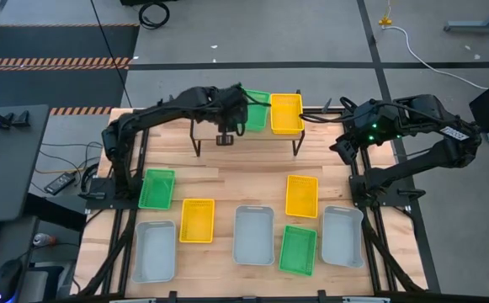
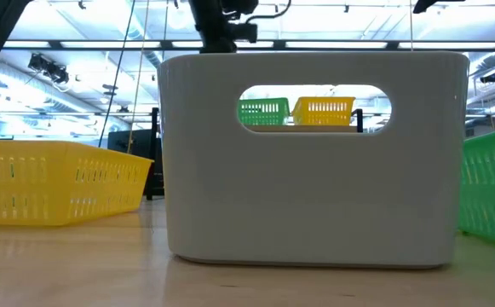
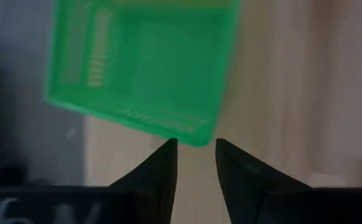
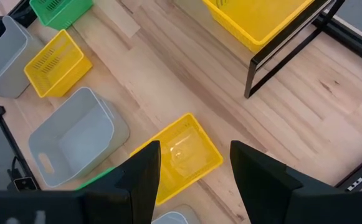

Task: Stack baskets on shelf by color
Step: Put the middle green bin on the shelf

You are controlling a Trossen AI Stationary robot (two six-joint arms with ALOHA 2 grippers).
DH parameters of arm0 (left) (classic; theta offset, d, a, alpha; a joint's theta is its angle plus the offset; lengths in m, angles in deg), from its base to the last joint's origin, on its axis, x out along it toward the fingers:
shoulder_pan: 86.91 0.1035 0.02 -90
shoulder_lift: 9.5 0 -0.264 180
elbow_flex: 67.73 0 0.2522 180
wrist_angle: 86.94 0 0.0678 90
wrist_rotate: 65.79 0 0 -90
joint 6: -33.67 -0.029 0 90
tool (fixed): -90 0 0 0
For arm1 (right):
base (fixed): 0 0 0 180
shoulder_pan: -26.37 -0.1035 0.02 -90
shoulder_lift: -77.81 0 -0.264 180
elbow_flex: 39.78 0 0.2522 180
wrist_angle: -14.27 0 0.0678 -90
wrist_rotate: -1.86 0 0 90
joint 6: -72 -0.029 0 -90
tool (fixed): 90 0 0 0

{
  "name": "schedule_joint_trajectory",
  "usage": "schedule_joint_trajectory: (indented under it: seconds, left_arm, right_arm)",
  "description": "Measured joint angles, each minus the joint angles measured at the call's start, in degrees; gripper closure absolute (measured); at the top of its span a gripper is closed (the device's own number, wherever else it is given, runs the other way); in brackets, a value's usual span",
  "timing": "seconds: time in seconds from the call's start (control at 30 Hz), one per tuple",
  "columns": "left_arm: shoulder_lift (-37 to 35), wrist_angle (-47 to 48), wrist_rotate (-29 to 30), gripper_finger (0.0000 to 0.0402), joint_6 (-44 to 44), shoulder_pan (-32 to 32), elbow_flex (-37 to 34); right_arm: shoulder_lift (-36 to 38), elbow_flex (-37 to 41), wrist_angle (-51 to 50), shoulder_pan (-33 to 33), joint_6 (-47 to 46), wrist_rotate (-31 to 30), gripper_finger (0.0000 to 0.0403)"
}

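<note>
along the near edge of the bench sit three grey baskets: one at the near left corner (image 1: 155,250), one in the middle (image 1: 253,234) and one toward the right (image 1: 342,236), with a green basket (image 1: 298,249) between the last two. a little farther in lie two yellow baskets, left of centre (image 1: 197,220) and right of centre (image 1: 301,195), and another green basket (image 1: 156,188) near the left edge. all seven wait loose on the bench.

at the far edge stands the shelf (image 1: 265,137), and on its plank sit a green basket (image 1: 257,110) and, just beside it to the right, a yellow basket (image 1: 286,113). so one of each colour is up, and no grey yet.

the left gripper (image 3: 193,152) hangs over the shelf's left part, its jaws parted a little and empty, the green basket's corner just beyond the tips; i judge that basket just set down. the right gripper (image 4: 192,163) hovers over the bench's right side above the right-hand yellow basket, jaws about half open and holding nothing.

the step in hand looks like the left gripper going to grip the shelf's green basket. the right arm would then need to drop onto that yellow basket's rim, pinch one wall, and carry it to nest squarely inside the yellow one on the shelf.
</note>
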Motion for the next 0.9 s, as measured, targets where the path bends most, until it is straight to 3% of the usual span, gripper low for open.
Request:
schedule_joint_trajectory:
  seconds: [0.07, 0.27, 0.63, 0.9]
  left_arm:
    - [-0.12, 0.37, -4.91, 0.0285, -1.5, 0.33, 0.0]
    - [-0.09, 0.63, -7.69, 0.0285, -5.11, 0.34, -0.04]
    - [-0.37, -0.26, -4.44, 0.0285, -7.6, 0.81, -0.05]
    - [0.19, -1.37, -6.71, 0.0274, -8.46, 1.28, -0.1]
  right_arm:
    - [0.0, 0.01, -0.01, 0.0, 0.09, -0.52, 0.0203]
    - [0.0, 0.01, -0.03, 0.0, 0.11, -0.76, 0.0203]
    - [0.0, 0.01, -0.03, 0.02, 0.11, -0.74, 0.0203]
    - [0.0, 0.01, -0.03, 0.01, 0.11, -0.75, 0.0203]
